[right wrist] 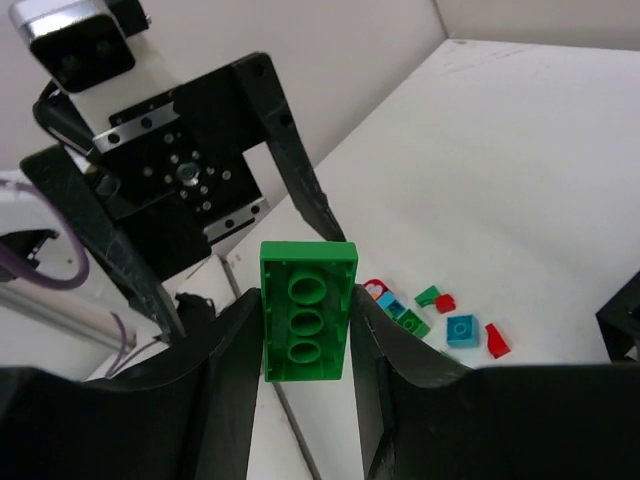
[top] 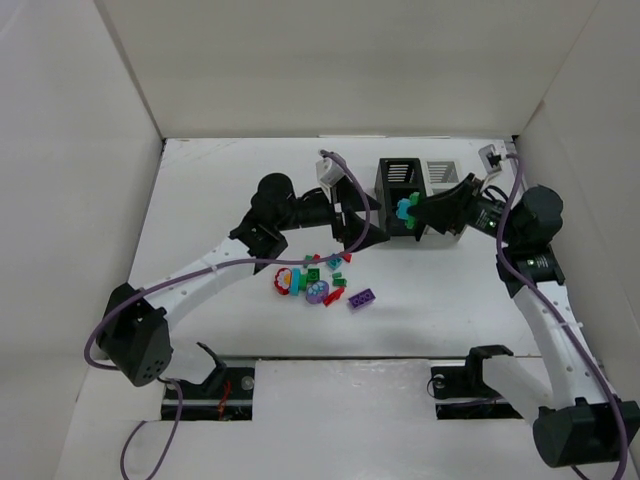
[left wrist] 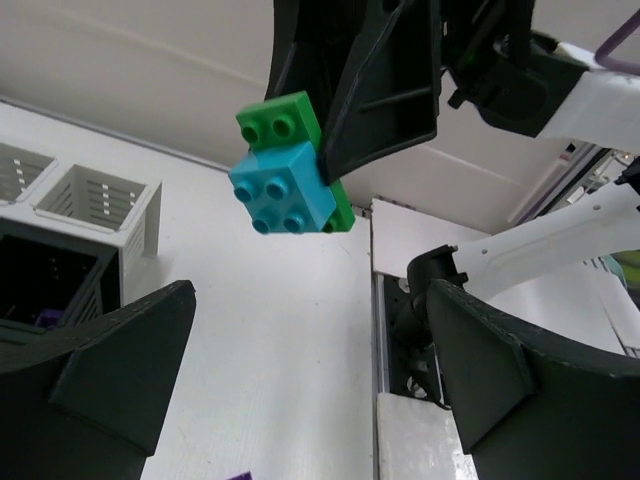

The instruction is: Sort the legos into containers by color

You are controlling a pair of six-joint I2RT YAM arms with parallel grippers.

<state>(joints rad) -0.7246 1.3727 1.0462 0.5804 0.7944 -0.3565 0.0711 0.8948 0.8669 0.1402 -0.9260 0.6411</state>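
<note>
Green-teal lego [right wrist: 307, 325] pinched in right claw [right wrist: 305, 345], left claw [left wrist: 310, 385] wide, near black container [top: 398, 178]

A white surface [top: 250, 170] is lying under even light and carrying soft shadows. A left wall [top: 70, 150], a back wall [top: 340, 60] and a right wall [top: 600, 120], all white, are enclosing it. A white panel [top: 340, 390] is running along its near edge.

The fingers [right wrist: 230, 380] of my right gripper [right wrist: 305, 345] are black. Between them I see a green brick [right wrist: 307, 290] with a teal brick [left wrist: 283, 190] on it. Past the fingertips, loose pieces [right wrist: 461, 330] show red, teal and green on the white table [right wrist: 540, 150]. Both slatted: a black bin [top: 400, 172] and a white bin [top: 440, 168].
</note>
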